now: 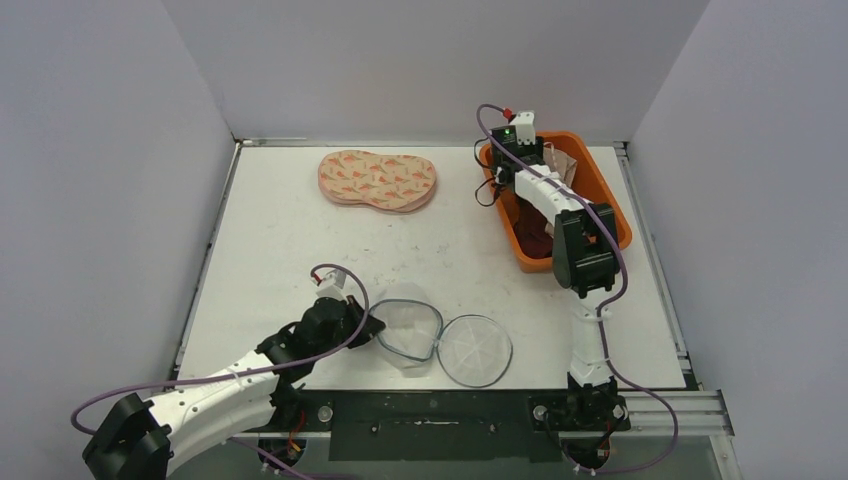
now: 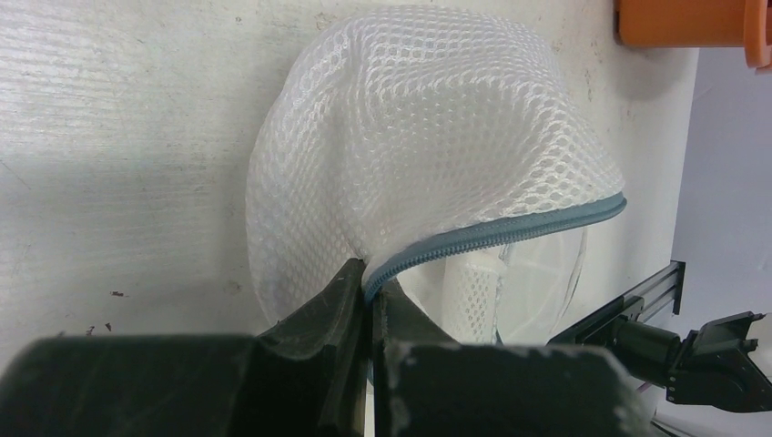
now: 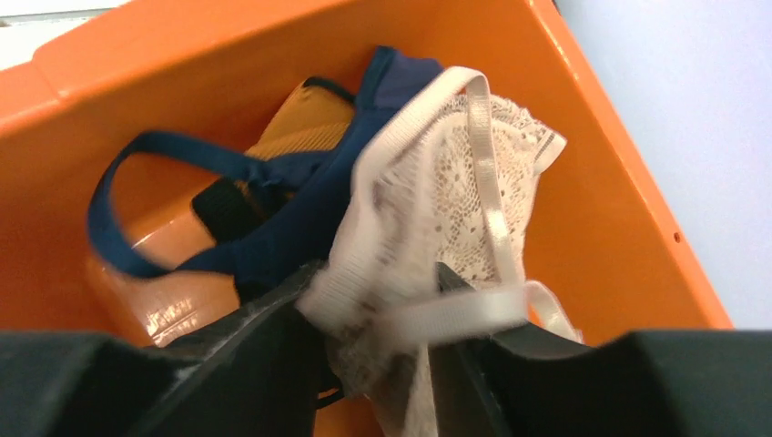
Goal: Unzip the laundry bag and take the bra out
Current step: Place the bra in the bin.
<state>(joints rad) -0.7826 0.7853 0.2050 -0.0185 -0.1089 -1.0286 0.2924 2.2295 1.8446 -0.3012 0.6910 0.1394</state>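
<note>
The white mesh laundry bag (image 1: 410, 330) lies near the front of the table with its grey zipper (image 2: 510, 228) undone and its mouth gaping. My left gripper (image 1: 368, 325) is shut on the zipper edge of the bag (image 2: 428, 137), as the left wrist view (image 2: 369, 284) shows. My right gripper (image 1: 532, 165) is down inside the orange bin (image 1: 612, 215). In the right wrist view my right gripper (image 3: 378, 296) is opening around a cream lace bra (image 3: 455, 191), with one strap draped over a finger. A navy bra (image 3: 309, 214) lies beneath it.
A round mesh panel (image 1: 476, 350) of the bag lies flat to the bag's right. A peach patterned padded piece (image 1: 378, 180) lies at the back centre. The orange bin (image 3: 592, 182) stands at the back right and holds several garments. White walls enclose the table.
</note>
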